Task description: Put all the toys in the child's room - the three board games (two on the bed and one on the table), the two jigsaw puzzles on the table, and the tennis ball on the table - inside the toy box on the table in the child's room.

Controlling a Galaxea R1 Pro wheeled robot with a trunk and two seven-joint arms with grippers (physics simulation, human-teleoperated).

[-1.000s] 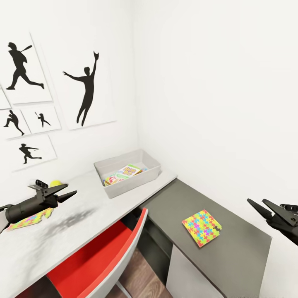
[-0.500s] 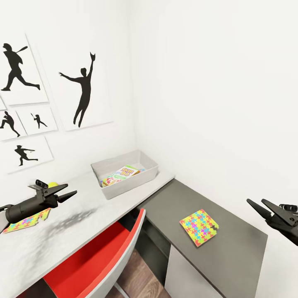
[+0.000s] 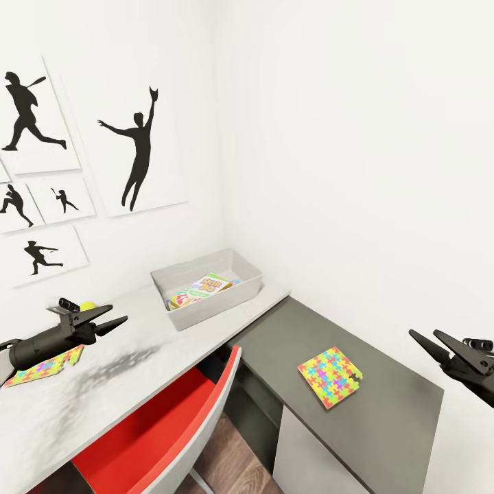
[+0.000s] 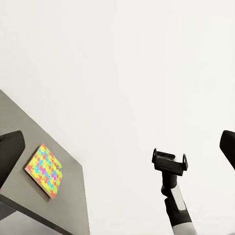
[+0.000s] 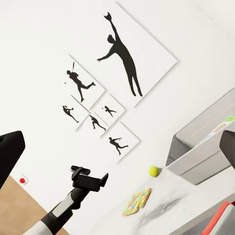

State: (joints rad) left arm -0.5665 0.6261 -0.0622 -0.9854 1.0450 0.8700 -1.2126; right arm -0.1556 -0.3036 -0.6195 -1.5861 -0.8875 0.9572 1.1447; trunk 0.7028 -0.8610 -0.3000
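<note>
From the head view, the toy box (image 3: pixel 206 288) stands on the pale surface (image 3: pixel 123 384) close to the corner of the white walls, and a board game (image 3: pixel 202 288) with a colourful cover lies inside it. The left end effector (image 3: pixel 113 319) hangs above the left part of this surface with its two fingers spread a little and nothing between them. Under it, one jigsaw puzzle (image 3: pixel 42 365) lies flat on the surface, and the tennis ball (image 3: pixel 88 307) sits just behind the end effector. A second jigsaw puzzle (image 3: pixel 331 377) lies on the lower dark-grey cabinet (image 3: pixel 384 412), well apart from the toy box. The right end effector (image 3: pixel 427 339) is at the right edge, over the cabinet end, open and empty. A red chair (image 3: pixel 165 432) is pushed under the surface.

In the left wrist view, the jigsaw puzzle (image 4: pixel 44 170) lies on the dark-grey cabinet (image 4: pixel 73 205), and the right end effector's (image 4: pixel 169 161) arm stands against the white wall; its opening is hard to judge here.

In the right wrist view, the tennis ball (image 5: pixel 153 171) is beside the toy box (image 5: pixel 200 152), the other jigsaw puzzle (image 5: pixel 136 201) is near it on the surface (image 5: pixel 166 215), and silhouette posters (image 5: pixel 122 58) hang on the wall.
</note>
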